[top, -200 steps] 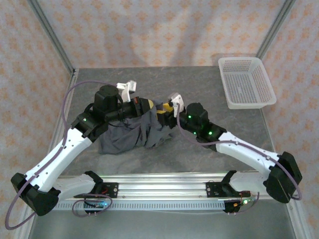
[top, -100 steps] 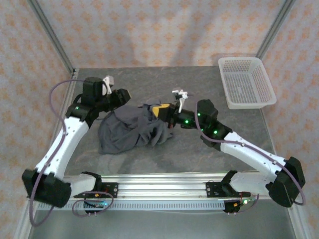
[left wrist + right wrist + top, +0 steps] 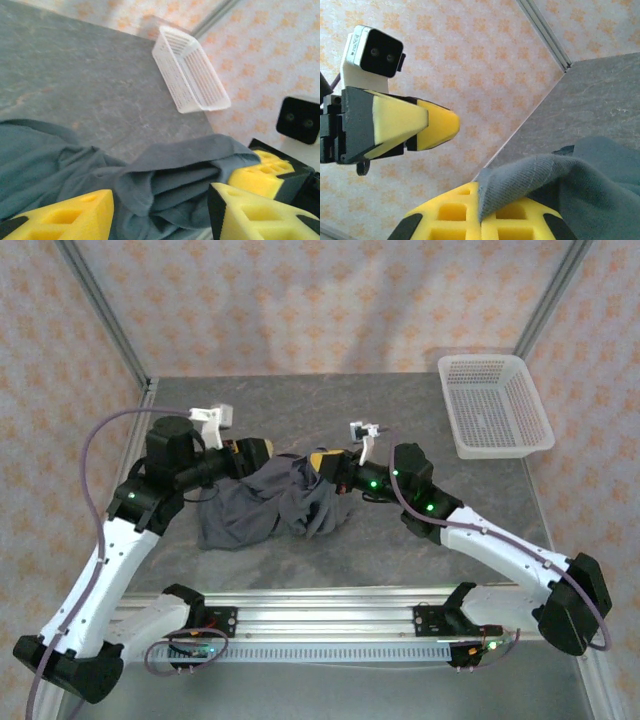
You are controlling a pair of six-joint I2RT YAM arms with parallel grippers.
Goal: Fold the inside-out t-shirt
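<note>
The inside-out t-shirt [image 3: 262,508] lies crumpled in a dark grey heap at the middle of the table. My right gripper [image 3: 327,462] is at the heap's far right edge, shut on a raised corner of the cloth [image 3: 535,175], which sticks out between its yellow pads [image 3: 470,215]. My left gripper [image 3: 256,451] hovers at the heap's far left edge with its jaws open. Its yellow fingers [image 3: 75,212] stand apart on either side of a loose fold of the t-shirt [image 3: 175,170] that lies just ahead of them. The two grippers face each other, a short way apart.
A white mesh basket [image 3: 495,405] stands at the table's back right corner, also seen in the left wrist view [image 3: 190,70]. Bare grey tabletop [image 3: 400,410] lies behind and to the right of the shirt. Patterned walls enclose the back and sides.
The left gripper opened, let go of the shirt, swung out to the left and came back to its far edge. The right gripper shut on a corner of the cloth.
</note>
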